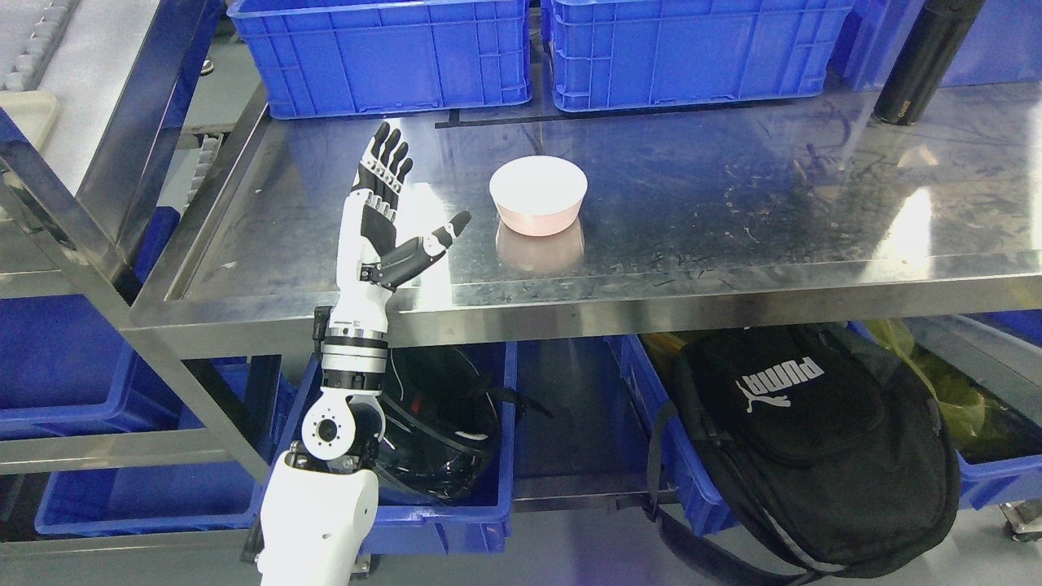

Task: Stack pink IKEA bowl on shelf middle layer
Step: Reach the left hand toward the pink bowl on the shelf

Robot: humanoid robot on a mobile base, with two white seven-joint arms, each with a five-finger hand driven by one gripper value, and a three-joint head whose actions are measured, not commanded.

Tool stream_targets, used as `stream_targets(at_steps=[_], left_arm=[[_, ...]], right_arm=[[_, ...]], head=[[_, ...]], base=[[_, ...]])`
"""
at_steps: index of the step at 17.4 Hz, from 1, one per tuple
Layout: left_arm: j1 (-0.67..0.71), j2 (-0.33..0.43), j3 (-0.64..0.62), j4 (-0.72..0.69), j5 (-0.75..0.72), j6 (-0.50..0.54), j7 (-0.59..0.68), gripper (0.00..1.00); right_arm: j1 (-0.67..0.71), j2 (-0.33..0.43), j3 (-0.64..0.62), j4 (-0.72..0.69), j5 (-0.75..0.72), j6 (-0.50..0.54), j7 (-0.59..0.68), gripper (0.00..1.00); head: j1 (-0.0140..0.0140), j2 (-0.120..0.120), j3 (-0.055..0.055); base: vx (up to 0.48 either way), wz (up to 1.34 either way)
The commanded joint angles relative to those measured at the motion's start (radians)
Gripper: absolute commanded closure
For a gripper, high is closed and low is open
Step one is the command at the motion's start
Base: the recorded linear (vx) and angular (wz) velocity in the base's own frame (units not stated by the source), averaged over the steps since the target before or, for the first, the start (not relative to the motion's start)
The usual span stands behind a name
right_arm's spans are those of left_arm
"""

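**On the steel shelf: the bowl sits to the right of the open left hand**

Above the near left part of the shelf, the left hand (389, 213) stands upright with its fingers (389, 159) stretched toward the far side and its thumb (444, 234) pointing out to the right. It is wide open and holds nothing. Its arm rises from the lower left and crosses the front edge of the shelf (733, 203). The right hand is not in the picture.

From the hand to the right, and a little farther back, stands the pink bowl (538, 195), upright, with its mouth up. It is near the thumb tip but apart from it; bare steel shows between them. The bowl is round, so it has no long axis to align with.

I see only this one bowl, so what it should be stacked on is not clear. In my judgement the next move is a short reach to the right, and the open thumb already faces that way.

At the far edge stand two blue crates (383, 57).
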Motion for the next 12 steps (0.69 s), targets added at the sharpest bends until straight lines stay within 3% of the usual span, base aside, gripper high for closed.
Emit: stream_targets(at_steps=[1,5,10,12], left_arm=[[0.022,0.018,0.000,-0.031,-0.005,-0.002,-0.006,0.00],[-0.082,0.020,-0.020,-0.033,-0.080,0.012,-0.079,0.00],[-0.313,0.173,-0.038,-0.034,-0.491,0.061,-0.321,0.01],[-0.397,0.262,-0.121,-0.034,-0.661,0.064,-0.417,0.01]], right_arm=[[0.023,-0.017,0.000,-0.017,0.000,0.001,-0.001,0.00],[0.023,-0.017,0.000,-0.017,0.000,0.001,-0.001,0.00],[0.023,-0.017,0.000,-0.017,0.000,0.001,-0.001,0.00],[0.023,-0.017,0.000,-0.017,0.000,0.001,-0.001,0.00]], head=[[0.0000,0.000,0.000],[0.0000,0.000,0.000],[0.0000,0.000,0.000],[0.0000,0.000,0.000]], base=[[0.021,0.00],[0.000,0.00],[0.000,0.00],[0.000,0.00]])
